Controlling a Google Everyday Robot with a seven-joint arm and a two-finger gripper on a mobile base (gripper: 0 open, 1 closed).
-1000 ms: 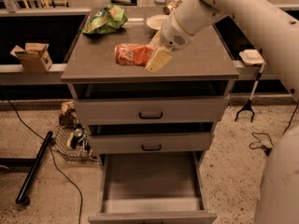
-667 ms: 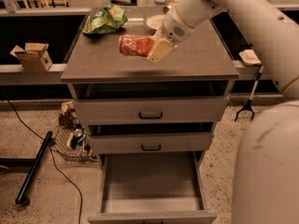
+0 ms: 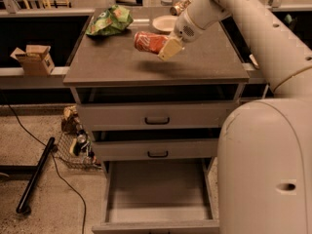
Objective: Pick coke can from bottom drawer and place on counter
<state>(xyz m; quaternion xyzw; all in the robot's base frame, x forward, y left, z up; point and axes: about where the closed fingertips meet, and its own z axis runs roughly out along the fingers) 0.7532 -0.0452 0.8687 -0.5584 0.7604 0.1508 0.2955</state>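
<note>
Camera view: gripper (image 3: 165, 47) w/ fingers opening around the coke can (image 3: 147, 41), can sideways just above the counter (image 3: 204, 65), approx mid-slab. Behind it on the counter: green snack bag (image 3: 109, 21), plate (image 3: 163, 22), brownish can (image 3: 179, 6). Bottom drawer (image 3: 158, 191) stands pulled open, well below.

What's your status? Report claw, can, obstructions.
Claw opening around coke can, above counter centre. Can lying sideways, not yet set down. Green bag and plate at the back, apart from can.
</note>
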